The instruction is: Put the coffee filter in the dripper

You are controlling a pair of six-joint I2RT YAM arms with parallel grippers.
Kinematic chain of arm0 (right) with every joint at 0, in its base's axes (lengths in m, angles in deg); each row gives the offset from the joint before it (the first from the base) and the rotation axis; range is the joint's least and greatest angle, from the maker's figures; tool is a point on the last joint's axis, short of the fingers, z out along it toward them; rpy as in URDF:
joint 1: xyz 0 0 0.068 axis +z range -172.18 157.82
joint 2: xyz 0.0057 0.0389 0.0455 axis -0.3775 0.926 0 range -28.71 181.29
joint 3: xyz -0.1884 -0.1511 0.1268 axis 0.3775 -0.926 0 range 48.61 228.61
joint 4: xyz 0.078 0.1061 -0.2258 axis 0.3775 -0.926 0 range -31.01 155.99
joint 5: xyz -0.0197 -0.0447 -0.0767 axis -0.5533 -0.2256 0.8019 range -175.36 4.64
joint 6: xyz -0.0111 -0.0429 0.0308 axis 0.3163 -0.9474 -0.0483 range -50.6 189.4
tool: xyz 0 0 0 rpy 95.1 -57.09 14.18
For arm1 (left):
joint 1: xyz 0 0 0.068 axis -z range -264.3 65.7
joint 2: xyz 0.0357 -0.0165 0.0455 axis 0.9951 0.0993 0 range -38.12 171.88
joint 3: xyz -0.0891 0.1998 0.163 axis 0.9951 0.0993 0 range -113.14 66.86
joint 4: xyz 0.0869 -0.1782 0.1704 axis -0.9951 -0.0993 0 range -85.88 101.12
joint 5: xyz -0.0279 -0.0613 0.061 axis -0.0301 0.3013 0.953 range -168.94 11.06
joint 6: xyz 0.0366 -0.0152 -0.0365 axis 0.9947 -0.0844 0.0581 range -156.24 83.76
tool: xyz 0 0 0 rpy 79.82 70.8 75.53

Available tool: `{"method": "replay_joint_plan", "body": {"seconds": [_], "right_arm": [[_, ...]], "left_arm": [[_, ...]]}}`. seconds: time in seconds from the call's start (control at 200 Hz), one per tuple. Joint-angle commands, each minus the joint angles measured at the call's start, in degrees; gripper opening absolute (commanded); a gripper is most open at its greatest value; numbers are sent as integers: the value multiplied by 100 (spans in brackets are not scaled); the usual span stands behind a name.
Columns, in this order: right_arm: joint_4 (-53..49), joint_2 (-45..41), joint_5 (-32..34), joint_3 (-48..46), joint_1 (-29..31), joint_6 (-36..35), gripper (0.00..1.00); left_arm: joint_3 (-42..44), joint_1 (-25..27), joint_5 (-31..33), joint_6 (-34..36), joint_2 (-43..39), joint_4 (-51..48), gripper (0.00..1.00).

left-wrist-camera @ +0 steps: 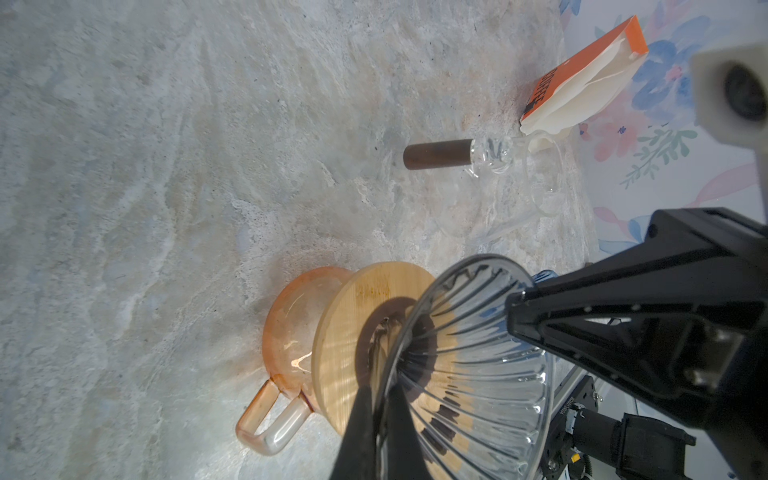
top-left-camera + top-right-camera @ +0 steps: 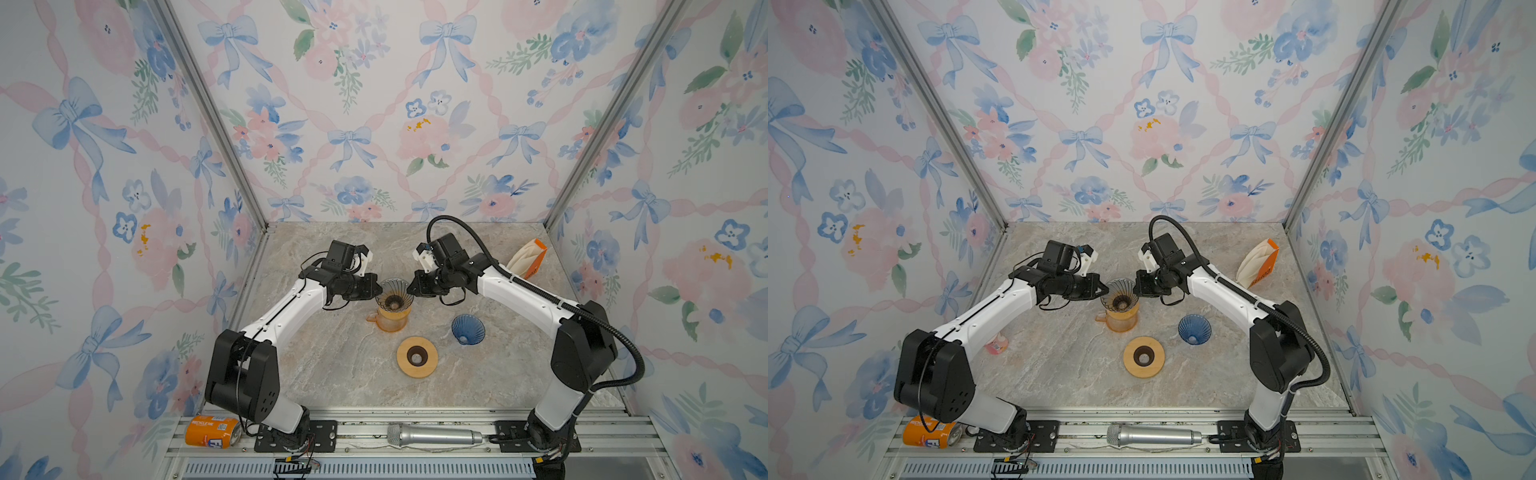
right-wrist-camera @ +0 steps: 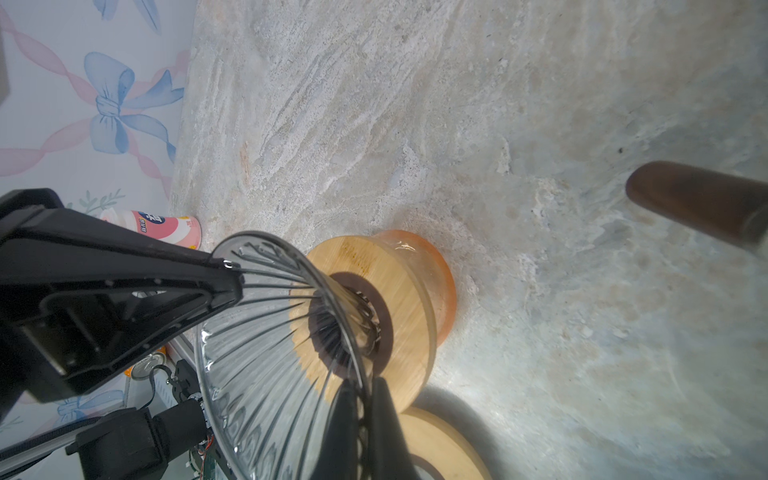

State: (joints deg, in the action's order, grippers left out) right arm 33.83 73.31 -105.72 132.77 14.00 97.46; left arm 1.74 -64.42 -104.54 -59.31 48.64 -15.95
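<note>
A clear ribbed glass dripper (image 2: 392, 290) (image 2: 1120, 291) (image 1: 469, 357) (image 3: 266, 353) sits in a wooden ring (image 1: 340, 332) (image 3: 405, 286) on an orange glass server (image 2: 390, 321) (image 1: 291, 328). My left gripper (image 2: 379, 289) (image 1: 380, 390) is shut on the dripper's left rim. At the opposite rim, my right gripper (image 2: 409, 289) (image 3: 363, 386) is shut on it too. The white coffee filters (image 1: 582, 97) stick out of an orange box (image 2: 530, 259) (image 2: 1260, 266) leaning at the back right wall. No filter lies in the dripper.
A blue dripper (image 2: 467, 328) (image 2: 1194, 328) and a second wooden ring (image 2: 417, 356) (image 2: 1143, 356) lie in front of the server. A glass piece with a brown handle (image 1: 438, 154) (image 3: 698, 203) lies near the box. A pink bottle (image 2: 996, 345) lies left; an orange can (image 2: 212, 431) and a microphone (image 2: 434, 435) rest on the front rail.
</note>
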Motion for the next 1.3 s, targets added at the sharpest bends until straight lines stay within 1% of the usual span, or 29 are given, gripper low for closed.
{"method": "replay_joint_plan", "body": {"seconds": [0.0, 0.275, 0.56, 0.775, 1.115, 1.22, 1.295], "right_arm": [[-888, 582, 475, -158, 47, -70, 3], [-891, 653, 292, 39, 115, -98, 5], [-834, 831, -9, 400, 264, -142, 8], [-768, 976, -161, 615, 407, -51, 10], [-698, 985, -335, 840, 412, 42, 15], [-671, 906, -354, 876, 398, 53, 18], [-621, 827, -362, 869, 365, 74, 21]], "left_arm": [[370, -16, 427, 286, 310, -523, 0], [271, -74, 398, 312, 182, -536, 0], [369, -422, 326, 373, -144, -555, 0], [351, -684, 300, 566, -385, -718, 0], [307, -718, 176, 532, -392, -721, 0], [192, -717, 124, 490, -398, -721, 5], [117, -721, 126, 466, -413, -721, 12]]}}
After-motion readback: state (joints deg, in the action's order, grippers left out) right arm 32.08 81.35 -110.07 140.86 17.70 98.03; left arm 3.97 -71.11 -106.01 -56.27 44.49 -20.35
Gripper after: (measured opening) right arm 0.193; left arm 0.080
